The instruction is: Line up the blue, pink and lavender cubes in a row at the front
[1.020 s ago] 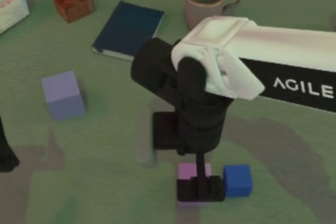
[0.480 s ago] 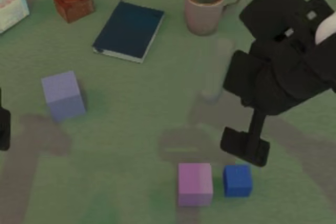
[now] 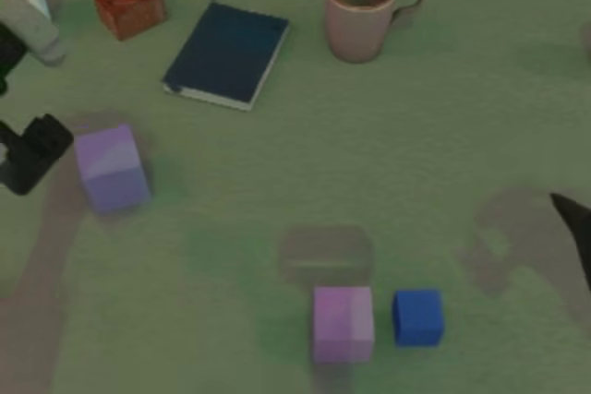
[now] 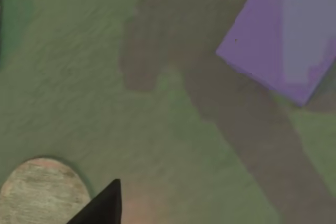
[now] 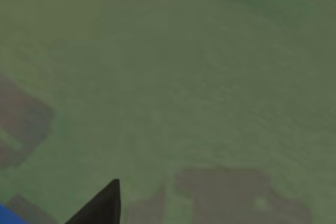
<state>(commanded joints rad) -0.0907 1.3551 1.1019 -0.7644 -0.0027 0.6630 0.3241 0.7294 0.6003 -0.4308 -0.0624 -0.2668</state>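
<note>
L pincer just left of lavender cube, grip state unclear. Pink cube beside blue cube, front. R arm at right edge.

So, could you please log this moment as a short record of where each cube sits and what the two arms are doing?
blue cube: front of table, right of the pink one, a small gap between
pink cube: front, set down, free
lavender cube: left side, farther back, not in the row
left pincer: just left of the lavender cube, not holding it
right arm: at the right edge, clear of the cubes
left to do: lavender cube
</note>
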